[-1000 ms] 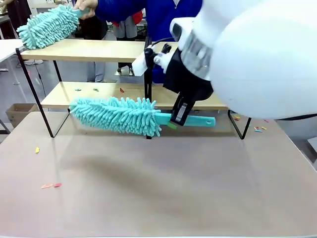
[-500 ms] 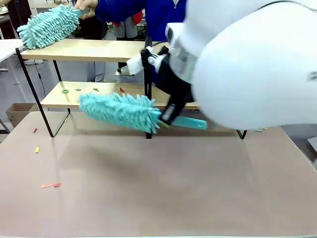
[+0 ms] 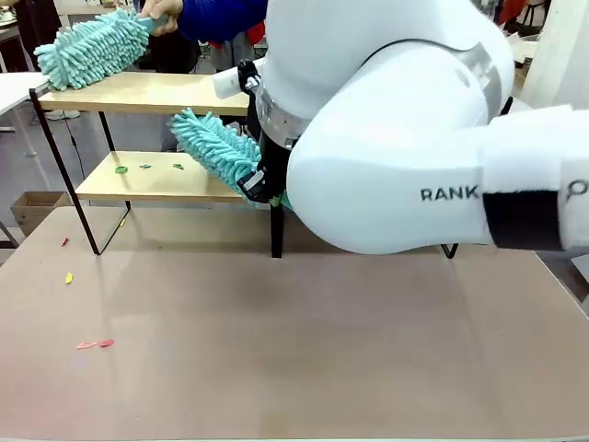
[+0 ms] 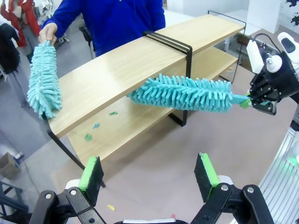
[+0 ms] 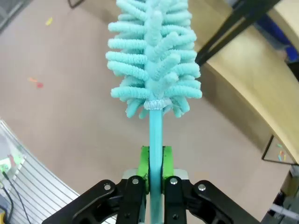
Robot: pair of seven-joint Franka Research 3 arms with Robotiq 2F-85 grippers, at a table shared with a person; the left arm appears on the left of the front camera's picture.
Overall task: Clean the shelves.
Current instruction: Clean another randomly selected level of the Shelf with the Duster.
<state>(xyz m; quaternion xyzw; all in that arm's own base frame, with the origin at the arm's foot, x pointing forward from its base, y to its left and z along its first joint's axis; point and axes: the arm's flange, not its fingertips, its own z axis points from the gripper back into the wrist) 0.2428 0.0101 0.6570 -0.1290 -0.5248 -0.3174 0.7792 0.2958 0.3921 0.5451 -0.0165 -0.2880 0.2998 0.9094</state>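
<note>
The teal duster [image 5: 155, 70] was clamped by its handle in the right gripper [image 5: 155, 164]; the left gripper [image 4: 149, 175] stood open. On the shelves [image 4: 140, 63], mid-frame, the lower board's scraps [image 3: 147, 168] should be swept off with flat strokes.

I see the shelves [image 4: 140, 70] standing across the far side of the table [image 3: 294, 350]. My right gripper [image 5: 155, 161] holds a duster [image 4: 187, 93] in front of the shelves, left of the central post [image 3: 275, 221]. The person's duster [image 3: 92, 46] is held at the upper board's left end. Scraps [image 3: 145, 167] lie on the lower board.
</note>
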